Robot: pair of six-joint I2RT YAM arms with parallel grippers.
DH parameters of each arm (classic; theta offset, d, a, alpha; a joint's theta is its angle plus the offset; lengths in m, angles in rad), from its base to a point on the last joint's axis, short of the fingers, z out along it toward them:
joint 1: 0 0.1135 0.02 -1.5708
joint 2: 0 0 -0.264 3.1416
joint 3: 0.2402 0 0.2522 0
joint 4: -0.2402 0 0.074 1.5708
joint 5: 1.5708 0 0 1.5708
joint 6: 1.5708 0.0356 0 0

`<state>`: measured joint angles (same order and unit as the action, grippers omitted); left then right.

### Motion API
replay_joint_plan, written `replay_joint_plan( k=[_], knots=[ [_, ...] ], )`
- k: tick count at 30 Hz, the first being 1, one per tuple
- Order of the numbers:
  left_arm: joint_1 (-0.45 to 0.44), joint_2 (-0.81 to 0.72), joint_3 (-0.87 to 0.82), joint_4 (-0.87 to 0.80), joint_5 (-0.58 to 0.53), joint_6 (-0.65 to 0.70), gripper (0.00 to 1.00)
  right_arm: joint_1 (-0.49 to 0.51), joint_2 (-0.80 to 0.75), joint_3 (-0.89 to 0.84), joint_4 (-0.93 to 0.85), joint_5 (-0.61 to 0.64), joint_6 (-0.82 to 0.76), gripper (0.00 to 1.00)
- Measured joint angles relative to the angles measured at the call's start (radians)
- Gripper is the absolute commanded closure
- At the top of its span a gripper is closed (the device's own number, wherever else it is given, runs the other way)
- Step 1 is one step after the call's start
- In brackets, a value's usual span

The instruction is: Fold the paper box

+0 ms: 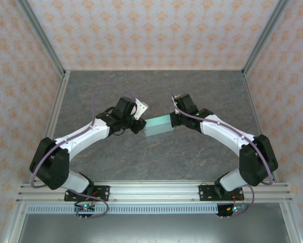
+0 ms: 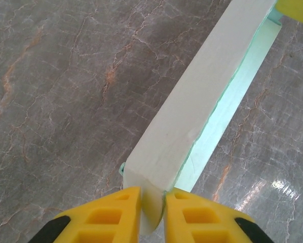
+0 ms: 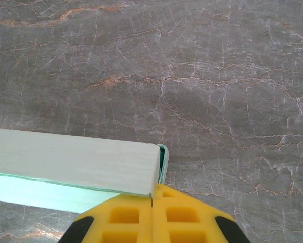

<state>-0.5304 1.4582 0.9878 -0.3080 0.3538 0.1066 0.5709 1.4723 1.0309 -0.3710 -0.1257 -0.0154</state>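
Note:
The paper box [image 1: 158, 125] is a pale mint-green flat rectangular box held off the table between both arms. My left gripper [image 1: 140, 125] pinches the box's left end. In the left wrist view its yellow fingers [image 2: 116, 212] press on a rounded end flap of the paper box [image 2: 202, 91], with my left gripper [image 2: 152, 195] still slightly open around it and closing. My right gripper [image 1: 173, 120] holds the right end. In the right wrist view the paper box [image 3: 70, 159] runs off to the left, and my right gripper [image 3: 152, 190] is shut on a thin card edge at its corner.
The grey marbled table top [image 1: 156, 162] lies below the box. Patterned walls and aluminium posts [image 1: 54, 61] close in the back and sides. A metal rail [image 1: 151, 191] runs along the near edge by the arm bases.

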Motion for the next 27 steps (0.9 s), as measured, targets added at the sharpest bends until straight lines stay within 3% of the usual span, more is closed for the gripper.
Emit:
replay_joint_plan(
  k=[11, 27],
  knots=[
    [-0.02, 0.002, 0.014, -0.006, -0.05, -0.037, 0.97, 0.007, -0.011, 0.0, -0.014, 0.011, 0.018, 1.0],
    [-0.029, 0.02, 0.047, -0.017, -0.079, -0.267, 1.0, 0.018, -0.028, -0.016, -0.01, 0.031, 0.082, 1.0]
  ],
)
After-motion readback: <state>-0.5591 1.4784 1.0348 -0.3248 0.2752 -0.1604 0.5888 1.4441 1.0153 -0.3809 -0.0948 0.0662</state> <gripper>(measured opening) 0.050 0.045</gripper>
